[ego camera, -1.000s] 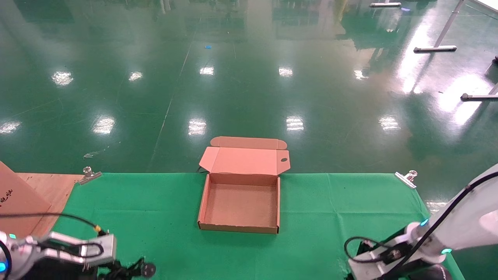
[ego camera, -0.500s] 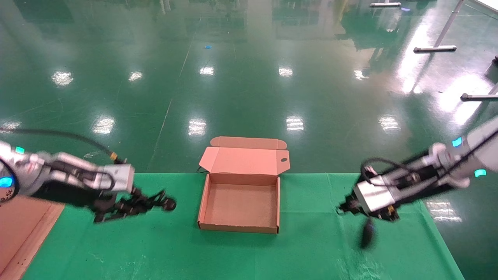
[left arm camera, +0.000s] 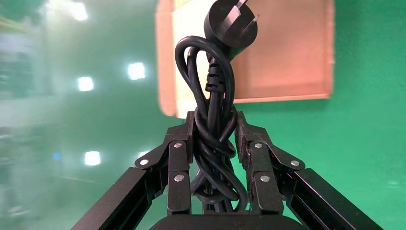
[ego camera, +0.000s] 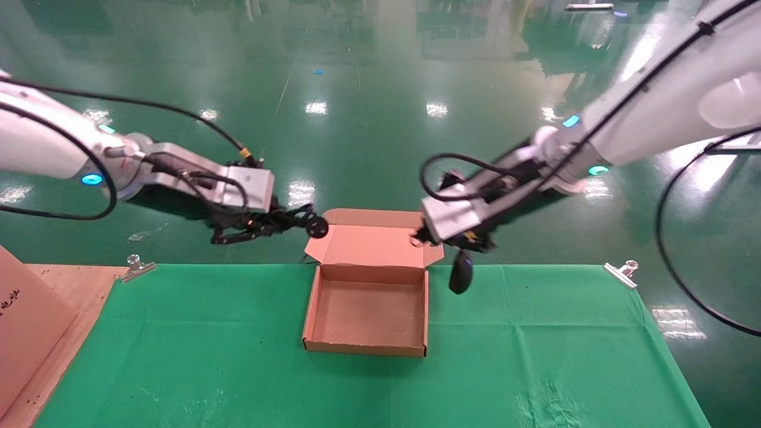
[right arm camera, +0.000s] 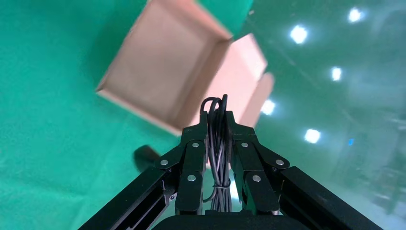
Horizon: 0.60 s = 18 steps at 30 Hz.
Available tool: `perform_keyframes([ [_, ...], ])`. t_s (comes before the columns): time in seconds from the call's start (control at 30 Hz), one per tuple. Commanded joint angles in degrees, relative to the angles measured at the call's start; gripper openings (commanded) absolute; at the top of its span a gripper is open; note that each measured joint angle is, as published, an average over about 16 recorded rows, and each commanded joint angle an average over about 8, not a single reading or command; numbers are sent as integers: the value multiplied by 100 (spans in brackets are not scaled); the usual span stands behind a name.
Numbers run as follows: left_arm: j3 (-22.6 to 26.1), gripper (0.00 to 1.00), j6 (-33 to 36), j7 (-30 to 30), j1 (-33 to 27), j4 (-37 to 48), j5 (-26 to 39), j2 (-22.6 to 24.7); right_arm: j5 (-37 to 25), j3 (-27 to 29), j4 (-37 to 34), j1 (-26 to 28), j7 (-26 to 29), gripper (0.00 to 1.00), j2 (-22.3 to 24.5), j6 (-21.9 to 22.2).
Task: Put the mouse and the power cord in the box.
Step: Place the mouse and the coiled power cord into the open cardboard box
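Note:
The open box (ego camera: 367, 351) lies on the green cloth, its lid (ego camera: 374, 245) folded back. My left gripper (ego camera: 278, 226) hovers just left of the lid, shut on the power cord (ego camera: 297, 221), a black bundle whose plug (left arm camera: 231, 26) sticks out past the fingers. In the left wrist view the left gripper (left arm camera: 215, 122) clamps the power cord (left arm camera: 213, 143) with the box (left arm camera: 287, 52) beyond. My right gripper (ego camera: 419, 239) is over the lid's right corner, shut on the mouse's thin bundled cable (right arm camera: 218, 143). The mouse (ego camera: 461, 273) dangles below it, just outside the box's right wall.
A larger brown carton (ego camera: 24, 333) and a wood board (ego camera: 77, 285) sit at the left of the table (ego camera: 535, 333). Metal clips (ego camera: 137, 267) (ego camera: 621, 273) pin the cloth at its far corners. Shiny green floor lies beyond the far edge.
Both arms rose from the near table corners and swung inward and away from me toward the box. The left one carried the power cord along, the right one the dangling mouse.

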Motion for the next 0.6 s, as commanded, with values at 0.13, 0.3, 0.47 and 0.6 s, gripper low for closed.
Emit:
perform_keyframes([
  [0.13, -38, 0, -192, 491, -195, 590, -56, 286, 155, -158, 505, -100, 372, 0, -91, 213],
  [0.3, -94, 0, -201, 956, -239, 1033, -167, 421, 342, -430, 824, -221, 608, 0, -77, 366],
  [0.47, -141, 0, -407, 1294, -128, 1376, -246, 563, 506, -639, 836, -235, 699, 0, -50, 484],
  [0.6, -216, 0, -1210, 1481, 241, 1606, -331, 766, 646, -728, 725, -132, 661, 0, -21, 449],
])
